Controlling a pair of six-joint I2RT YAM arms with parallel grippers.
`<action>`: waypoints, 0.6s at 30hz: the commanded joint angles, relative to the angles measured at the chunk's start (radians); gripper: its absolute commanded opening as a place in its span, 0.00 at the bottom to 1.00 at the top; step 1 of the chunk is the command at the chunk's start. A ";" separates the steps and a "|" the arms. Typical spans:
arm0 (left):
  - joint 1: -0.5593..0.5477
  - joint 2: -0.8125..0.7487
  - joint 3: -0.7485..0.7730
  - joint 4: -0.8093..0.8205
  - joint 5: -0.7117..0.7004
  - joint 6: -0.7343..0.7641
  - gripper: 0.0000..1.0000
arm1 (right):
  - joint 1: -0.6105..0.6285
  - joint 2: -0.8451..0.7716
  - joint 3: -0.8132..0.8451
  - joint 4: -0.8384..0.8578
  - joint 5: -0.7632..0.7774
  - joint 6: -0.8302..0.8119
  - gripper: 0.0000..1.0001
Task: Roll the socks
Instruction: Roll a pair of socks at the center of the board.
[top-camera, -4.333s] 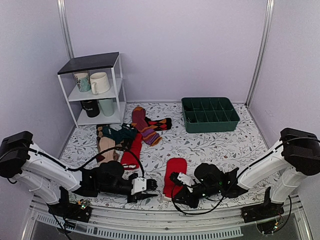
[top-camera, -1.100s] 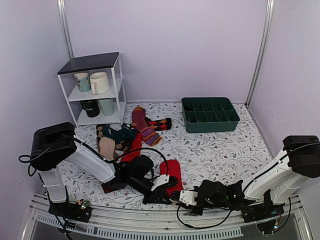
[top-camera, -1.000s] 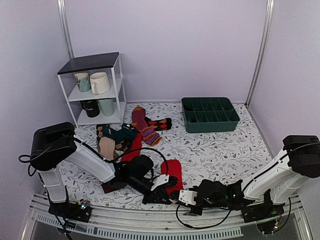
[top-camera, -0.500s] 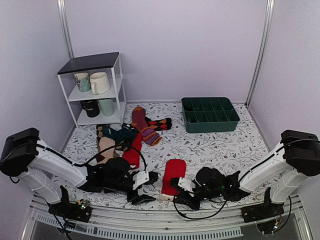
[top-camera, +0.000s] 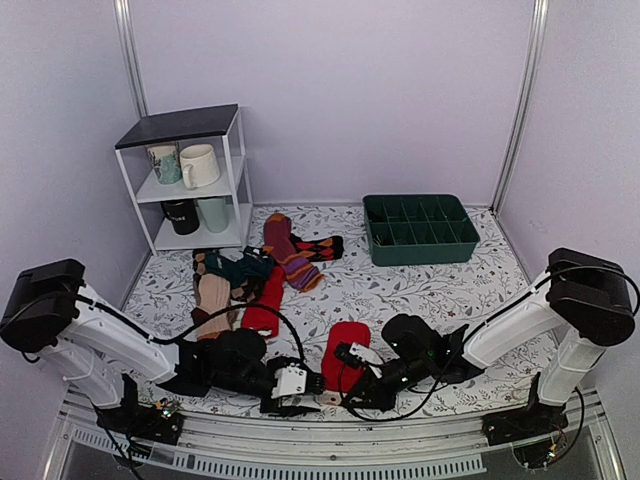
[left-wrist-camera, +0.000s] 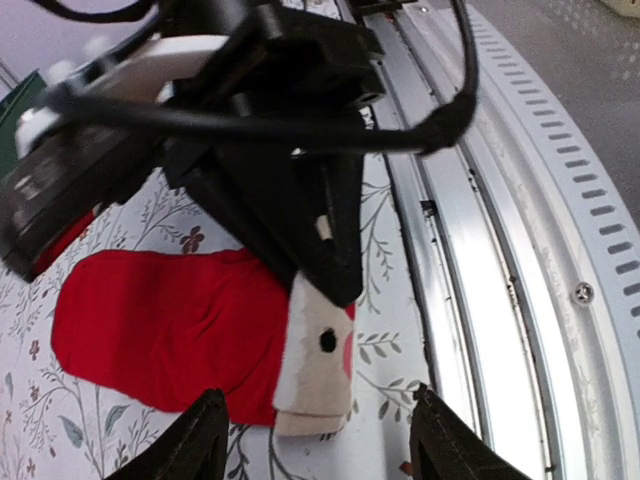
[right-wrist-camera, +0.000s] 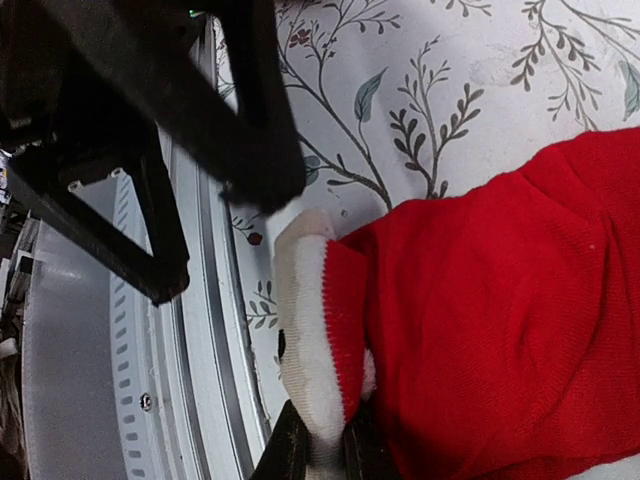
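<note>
One red sock (top-camera: 345, 352) lies flat near the table's front edge, its cream cuff (top-camera: 326, 397) toward the rail. My right gripper (top-camera: 352, 384) is shut on that cuff; the right wrist view shows its fingers (right-wrist-camera: 290, 452) pinching the cream band (right-wrist-camera: 305, 330) at its edge. My left gripper (top-camera: 300, 386) is open just left of the cuff. In the left wrist view its fingers (left-wrist-camera: 205, 440) straddle the cuff (left-wrist-camera: 318, 372) without touching it, and the red sock body (left-wrist-camera: 170, 320) lies beyond. The second red sock (top-camera: 265, 306) lies by the sock pile.
A pile of other socks (top-camera: 235, 270) with a maroon striped sock (top-camera: 290, 255) lies mid-left. A green divided tray (top-camera: 420, 230) stands at the back right, a white shelf (top-camera: 190, 180) with mugs at the back left. The metal rail (top-camera: 300, 440) runs along the front edge.
My left gripper has moved down a little, beside the sock's cuff. My right gripper has closed in on the cuff from the right and pinched it.
</note>
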 joint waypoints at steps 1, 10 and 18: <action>-0.049 0.045 0.036 0.005 -0.014 0.047 0.63 | -0.009 0.081 -0.025 -0.175 -0.043 0.052 0.04; -0.075 0.130 0.075 -0.001 -0.072 0.036 0.57 | -0.016 0.101 -0.021 -0.176 -0.057 0.056 0.04; -0.087 0.174 0.103 -0.031 -0.103 0.032 0.54 | -0.019 0.105 -0.018 -0.179 -0.060 0.055 0.04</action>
